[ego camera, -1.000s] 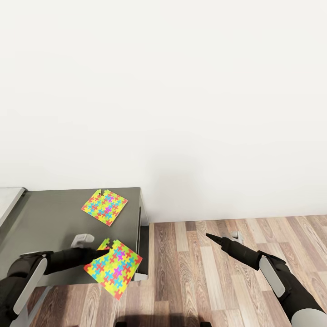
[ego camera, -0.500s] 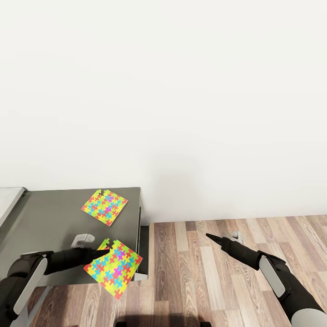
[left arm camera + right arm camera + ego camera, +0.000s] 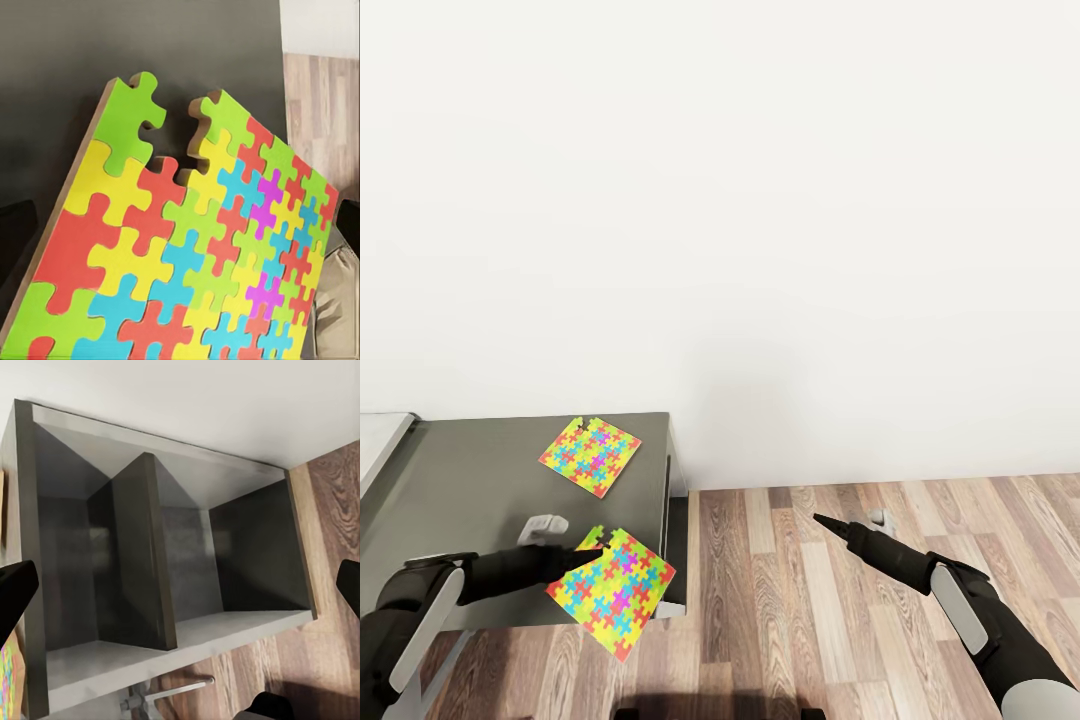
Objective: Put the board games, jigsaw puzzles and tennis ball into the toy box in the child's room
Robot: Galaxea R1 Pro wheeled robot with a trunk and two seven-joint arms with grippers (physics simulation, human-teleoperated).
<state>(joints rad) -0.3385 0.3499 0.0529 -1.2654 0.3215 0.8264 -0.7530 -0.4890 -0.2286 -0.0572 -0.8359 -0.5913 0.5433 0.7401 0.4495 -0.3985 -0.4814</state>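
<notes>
Puzzles: two on table (image 3: 480, 480) | left pincer (image 3: 596, 549) open at near puzzle (image 3: 612, 592) | right pincer (image 3: 818, 519) spread wide

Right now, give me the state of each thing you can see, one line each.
Near jigsaw puzzle: not held by the left gripper, tilted, overhanging the table's edge.
Far jigsaw puzzle: lying flat on the table, untouched.
Right gripper: over the floor, holding nothing; its fingertips sit wide apart in the right wrist view.
</notes>
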